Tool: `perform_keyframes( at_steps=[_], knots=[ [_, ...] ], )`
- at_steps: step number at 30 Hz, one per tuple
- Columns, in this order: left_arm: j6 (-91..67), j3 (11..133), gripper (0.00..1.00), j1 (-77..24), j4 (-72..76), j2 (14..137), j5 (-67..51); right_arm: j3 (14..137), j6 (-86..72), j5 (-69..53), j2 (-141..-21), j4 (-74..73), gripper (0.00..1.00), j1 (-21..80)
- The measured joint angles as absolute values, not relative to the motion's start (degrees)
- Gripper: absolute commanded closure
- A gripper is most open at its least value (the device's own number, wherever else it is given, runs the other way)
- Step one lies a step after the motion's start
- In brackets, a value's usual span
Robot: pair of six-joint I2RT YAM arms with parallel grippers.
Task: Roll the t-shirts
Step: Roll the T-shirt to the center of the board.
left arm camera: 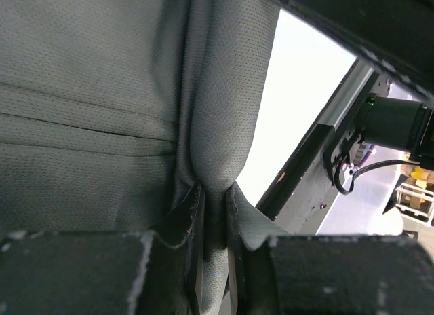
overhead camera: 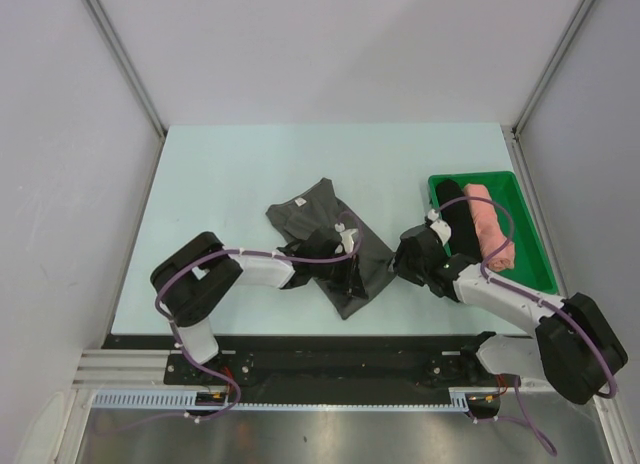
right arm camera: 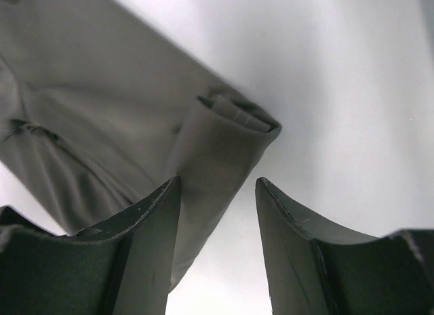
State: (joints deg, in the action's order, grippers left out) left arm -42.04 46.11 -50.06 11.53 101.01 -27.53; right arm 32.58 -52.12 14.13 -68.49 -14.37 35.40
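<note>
While the left fingers (overhead camera: 349,274) sit pinched almost shut on a ridge of the grey t-shirt (overhead camera: 310,216) mid-desk (overhead camera: 220,184), the right fingers (overhead camera: 403,256) wait half open and empty at its 3 o'clock edge. The shirt runs from 11 to 5 o'clock, with its folded corner just ahead of their gap.

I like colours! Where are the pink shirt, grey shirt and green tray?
pink shirt (overhead camera: 489,228), top view, middle of roll
grey shirt (overhead camera: 312,212), top view, flat part near collar
green tray (overhead camera: 526,220), top view, bare right side
</note>
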Motion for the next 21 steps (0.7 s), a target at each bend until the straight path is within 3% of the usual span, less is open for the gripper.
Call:
perform_keyframes(
  at_steps=[6,14,21],
  knots=[
    [-42.0,46.2,0.86,-50.0,11.6,101.6,-28.0,32.6,-52.3,14.1,-70.8,-13.5,0.43,33.6],
    [-42.0,46.3,0.86,-49.8,11.5,102.0,-28.7,32.6,-52.5,14.3,-69.5,-12.9,0.32,34.4],
    [-42.0,46.4,0.86,-49.8,11.5,102.0,-28.7,32.6,-52.8,14.6,-70.5,-12.1,0.32,35.1]
  ],
)
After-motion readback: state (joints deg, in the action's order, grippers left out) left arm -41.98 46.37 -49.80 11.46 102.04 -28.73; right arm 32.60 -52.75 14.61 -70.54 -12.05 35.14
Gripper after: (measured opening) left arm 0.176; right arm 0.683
